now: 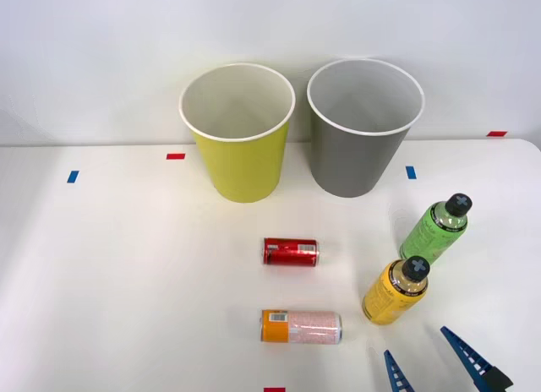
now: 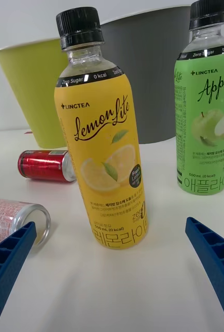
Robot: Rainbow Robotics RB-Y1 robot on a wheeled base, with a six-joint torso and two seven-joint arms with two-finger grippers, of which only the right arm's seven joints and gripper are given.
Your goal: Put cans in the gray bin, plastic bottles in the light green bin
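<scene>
Cans: two, both lying on their sides on the white table, near the middle.
Red can: the farther one, short, in front of the two bins. In the wrist view the yellow bottle hides one end of it.
Pink speckled can: nearer than the red can, its orange end pointing left. In the wrist view it is cut off at the edge, with its open metal rim showing and a blue finger in front of part of it.
Plastic bottles: two, standing upright at the right of the table, black caps on.
Yellow bottle: the nearer one, just right of the speckled can; label reads "Lemon Lite".
Green bottle: farther and to the right, close to the yellow one but apart; its far side and cap top are cut off in the wrist view.
Light green bin: upright at the far side, on the left of the pair, white inside; the inner floor cannot be seen.
Gray bin: upright just right of it, rims nearly meeting; partly hidden behind both bottles in the wrist view.
Right gripper: at the near right edge, fingers spread wide, gripping nothing, the yellow bottle just beyond them; the fingers run out of frame.
Tape marks: small red and blue pieces on the table.
</scene>
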